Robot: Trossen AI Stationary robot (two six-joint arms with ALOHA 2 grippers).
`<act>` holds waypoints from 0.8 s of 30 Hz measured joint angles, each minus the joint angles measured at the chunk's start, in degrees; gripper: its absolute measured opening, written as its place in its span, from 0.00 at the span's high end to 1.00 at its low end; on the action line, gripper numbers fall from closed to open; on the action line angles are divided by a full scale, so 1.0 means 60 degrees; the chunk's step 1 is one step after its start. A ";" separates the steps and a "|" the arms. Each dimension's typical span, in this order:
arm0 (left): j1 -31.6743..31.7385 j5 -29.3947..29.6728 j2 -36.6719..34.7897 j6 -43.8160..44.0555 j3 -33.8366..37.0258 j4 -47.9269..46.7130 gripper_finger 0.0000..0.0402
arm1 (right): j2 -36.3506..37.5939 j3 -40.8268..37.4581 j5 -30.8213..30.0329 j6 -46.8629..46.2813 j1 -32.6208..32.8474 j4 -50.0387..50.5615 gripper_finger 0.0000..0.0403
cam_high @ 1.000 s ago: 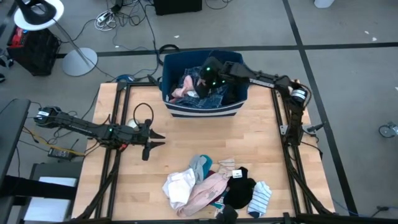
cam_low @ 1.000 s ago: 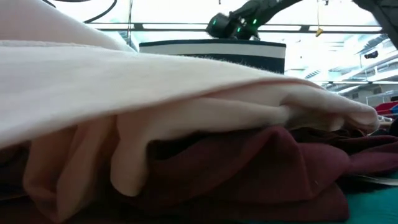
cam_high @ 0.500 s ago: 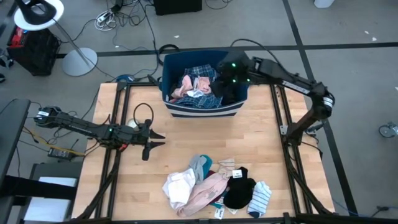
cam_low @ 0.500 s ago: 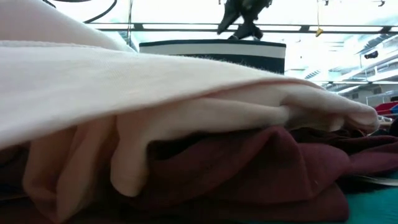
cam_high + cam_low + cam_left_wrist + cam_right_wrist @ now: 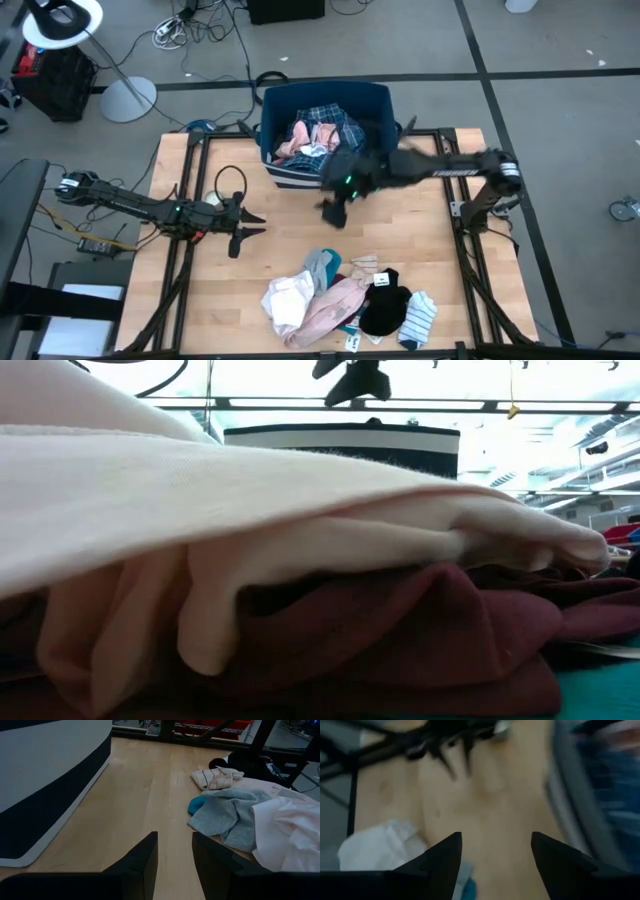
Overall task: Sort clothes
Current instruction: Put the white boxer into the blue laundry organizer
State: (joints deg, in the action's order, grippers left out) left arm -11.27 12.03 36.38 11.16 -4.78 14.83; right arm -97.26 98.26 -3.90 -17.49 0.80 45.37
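The clothes lie in a heap (image 5: 345, 300) at the table's near edge: white, pale pink, grey, black, maroon and a striped sock. The low view shows the heap close up, pale pink cloth (image 5: 250, 510) over maroon cloth (image 5: 420, 630). More clothes, pink and blue plaid (image 5: 315, 135), lie in the dark blue bin (image 5: 325, 170) at the far edge. My right gripper (image 5: 334, 213) hangs open and empty above the bare table between the bin and the heap; its fingers stand wide apart in its wrist view (image 5: 495, 845). My left gripper (image 5: 256, 224) is open and empty, low over the table's left half.
The bin's striped wall (image 5: 45, 785) stands beside my left gripper. Bare wood (image 5: 300, 235) lies between the bin and the heap. Black frame rails (image 5: 190, 200) run along the table's left and right sides. Paper tags (image 5: 380, 280) lie among the clothes.
My right gripper has come up out of the bin and swung toward the table's near edge and a little left. It now hangs over the bare table in front of the bin. The heap has not moved.
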 joint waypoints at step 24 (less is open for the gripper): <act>0.0000 -0.0117 0.0000 0.0407 0.0000 -0.0077 0.68 | -0.4291 0.0000 0.2902 0.0168 0.1164 -0.3521 0.44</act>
State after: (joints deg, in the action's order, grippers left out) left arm -11.27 11.33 36.38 13.60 -4.78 14.37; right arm -123.00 98.26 13.51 -16.48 7.79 24.24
